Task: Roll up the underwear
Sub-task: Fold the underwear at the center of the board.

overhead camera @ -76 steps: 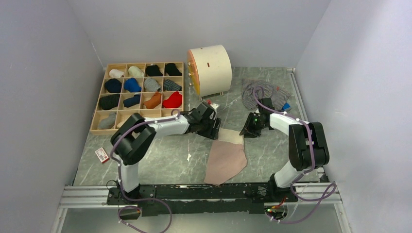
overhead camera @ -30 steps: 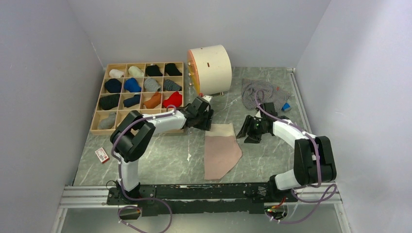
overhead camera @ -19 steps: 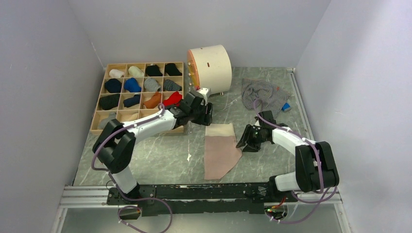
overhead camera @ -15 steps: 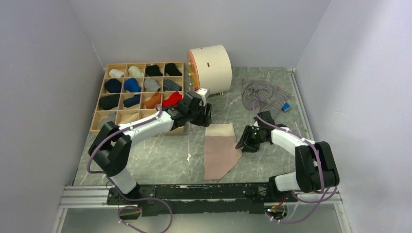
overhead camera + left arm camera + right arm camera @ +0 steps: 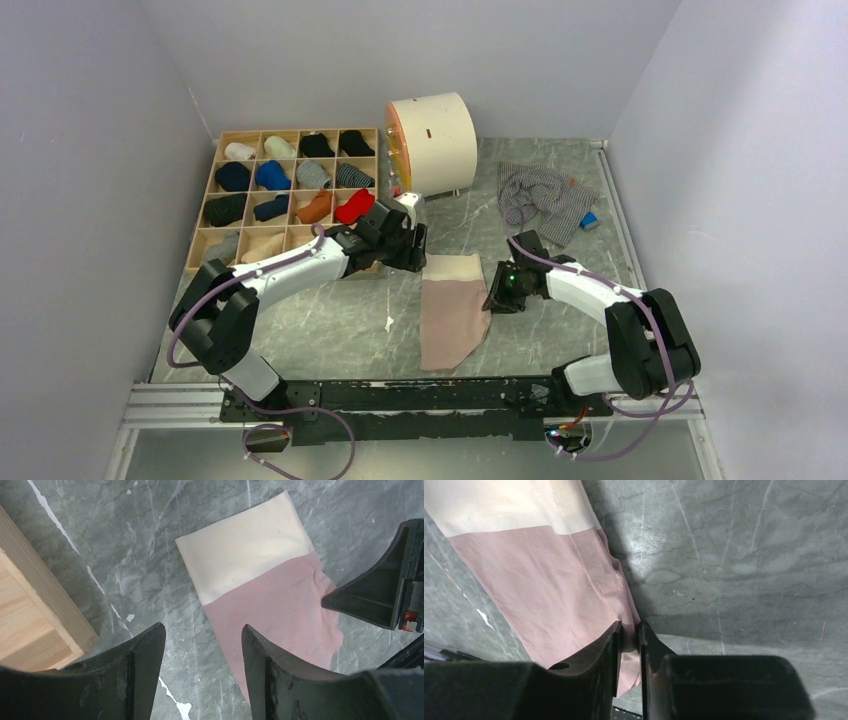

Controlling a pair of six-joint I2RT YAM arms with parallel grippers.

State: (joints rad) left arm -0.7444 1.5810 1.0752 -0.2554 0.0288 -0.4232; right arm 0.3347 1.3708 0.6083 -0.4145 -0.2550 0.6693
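Observation:
The pale pink-beige underwear [image 5: 452,310] lies flat in the middle of the table, its cream waistband at the far end [image 5: 245,555]. My right gripper [image 5: 493,290] is low at its right edge. In the right wrist view its jaws [image 5: 629,630] are nearly together, with a fold of the pink cloth [image 5: 539,580] pinched between them. My left gripper [image 5: 413,260] hovers open above the table beside the garment's far left corner, nothing between its fingers [image 5: 202,635]. The grey striped underwear [image 5: 540,195] lies crumpled at the back right.
A wooden compartment tray [image 5: 297,131] of rolled garments stands at the back left, its corner close to my left gripper [image 5: 30,615]. A cream cylinder [image 5: 432,140] stands behind the middle. A small blue block [image 5: 588,220] and a small red-and-white box [image 5: 209,319] lie on the table.
My right gripper slid toward me along the pink underwear's right edge and closed on the cloth. My left arm drew back and left, off the waistband, staying open.

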